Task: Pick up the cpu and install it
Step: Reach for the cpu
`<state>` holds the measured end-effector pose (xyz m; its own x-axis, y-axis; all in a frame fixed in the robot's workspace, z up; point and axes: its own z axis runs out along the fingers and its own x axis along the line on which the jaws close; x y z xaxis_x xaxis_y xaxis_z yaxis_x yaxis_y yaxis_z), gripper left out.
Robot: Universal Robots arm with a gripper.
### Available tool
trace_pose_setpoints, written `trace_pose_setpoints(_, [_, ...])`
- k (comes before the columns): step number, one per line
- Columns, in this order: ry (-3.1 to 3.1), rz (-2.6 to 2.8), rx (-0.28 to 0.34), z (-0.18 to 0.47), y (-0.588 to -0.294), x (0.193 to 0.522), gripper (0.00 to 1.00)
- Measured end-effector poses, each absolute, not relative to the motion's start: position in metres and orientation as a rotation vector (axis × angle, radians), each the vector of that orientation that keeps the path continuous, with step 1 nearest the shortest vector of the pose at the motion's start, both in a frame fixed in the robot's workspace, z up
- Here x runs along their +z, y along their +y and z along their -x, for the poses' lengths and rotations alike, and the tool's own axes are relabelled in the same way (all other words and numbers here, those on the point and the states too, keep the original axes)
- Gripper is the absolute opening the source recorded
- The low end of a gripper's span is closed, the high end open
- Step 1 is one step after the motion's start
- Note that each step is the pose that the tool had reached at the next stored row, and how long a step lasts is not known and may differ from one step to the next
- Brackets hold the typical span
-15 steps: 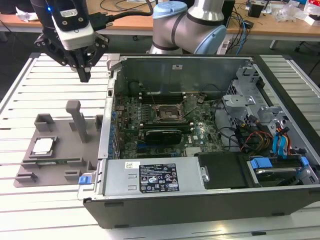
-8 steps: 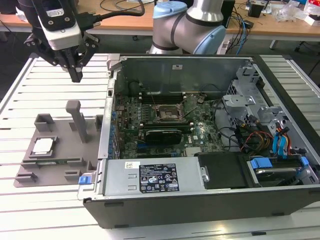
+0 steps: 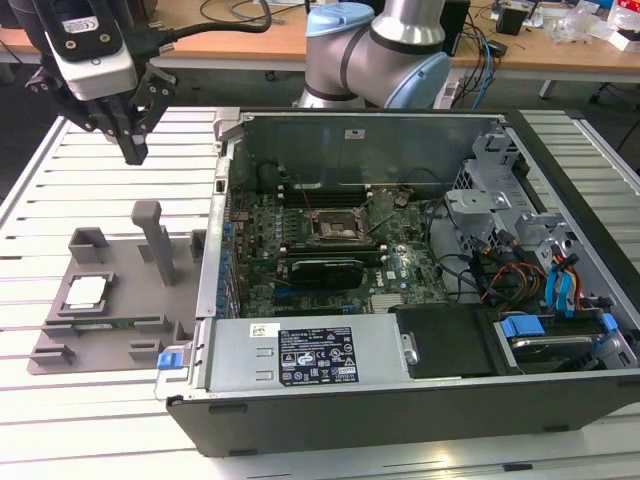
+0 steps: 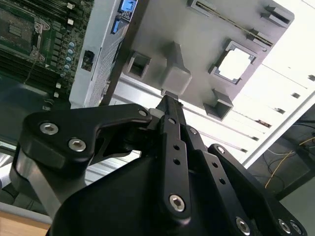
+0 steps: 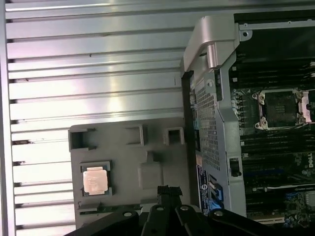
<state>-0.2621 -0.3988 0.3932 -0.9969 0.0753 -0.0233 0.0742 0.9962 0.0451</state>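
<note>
End effector (image 3: 135,152) poised above the grey holder tray (image 3: 125,290)
Closed and empty; the cpu (image 3: 85,292) lies below, well apart, seated in a tray recess that likely keeps it square for pickup.

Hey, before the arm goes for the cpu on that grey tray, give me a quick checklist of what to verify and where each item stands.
1. cpu lying flat in its pocket on the grey tray: ok.
2. Pincer holding nothing: ok.
3. Pincer open for a grasp: not ok, it is shut.
4. Pincer above the cpu: not ok, it hangs off to one side, nearer the tray's post.
5. Socket free of any chip: ok.
6. Socket cover lifted: cannot tell.
</note>
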Motion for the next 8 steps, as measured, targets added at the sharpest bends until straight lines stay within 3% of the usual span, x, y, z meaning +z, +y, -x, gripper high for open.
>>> trace_pose_setpoints(8, [3.114, -0.117, 0.069, 0.277, -0.399, 0.393, 0.11])
